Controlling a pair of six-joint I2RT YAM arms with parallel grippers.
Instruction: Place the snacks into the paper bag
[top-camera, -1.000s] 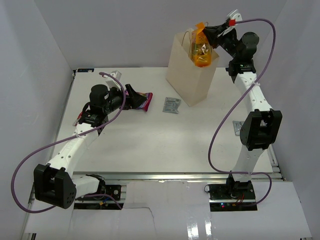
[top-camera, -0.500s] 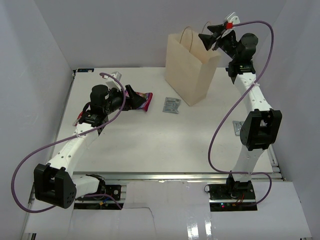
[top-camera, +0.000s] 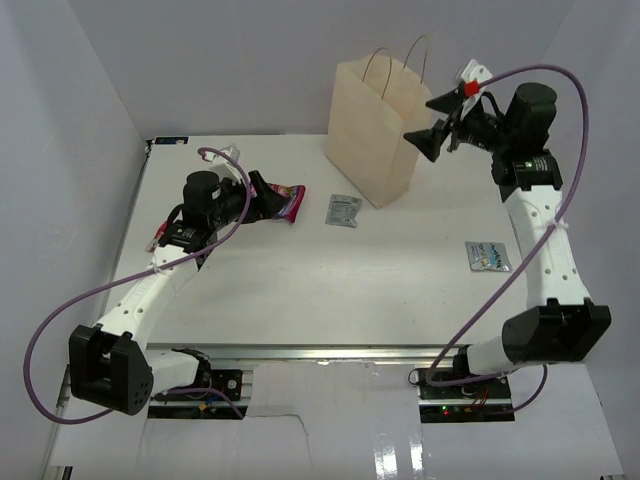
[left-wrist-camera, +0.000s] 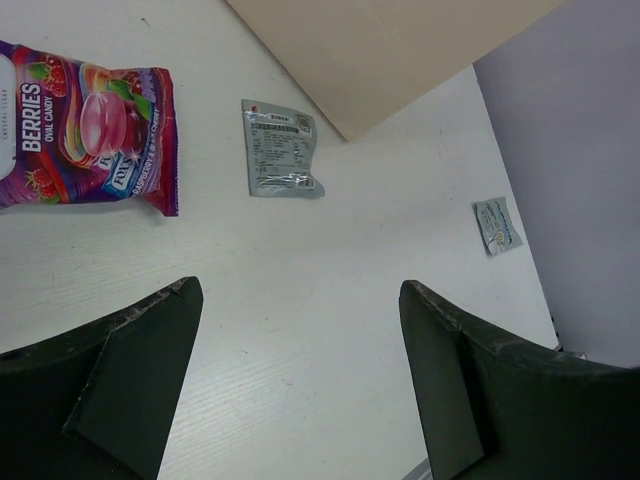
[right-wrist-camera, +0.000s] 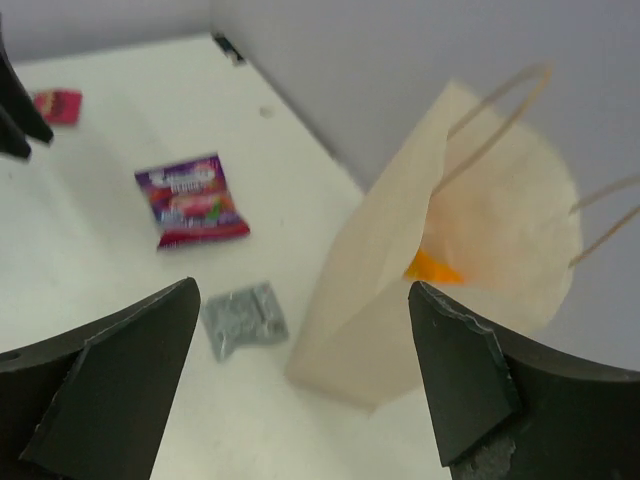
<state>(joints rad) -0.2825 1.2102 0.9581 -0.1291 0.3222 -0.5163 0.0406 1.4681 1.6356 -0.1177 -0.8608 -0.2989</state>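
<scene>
An orange packet is seen inside the upright cream paper bag, while a purple candy packet, a silver sachet, a pale teal packet and a small red packet are laid flat on the table.

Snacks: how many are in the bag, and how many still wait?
Done: the orange packet sits inside the paper bag. In hand: nothing, the left gripper and right gripper are open. Left: purple packet, silver sachet, pale blue packet, small red packet.

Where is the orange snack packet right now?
The orange packet lies inside the paper bag, seen through the bag's open mouth in the right wrist view.
</scene>
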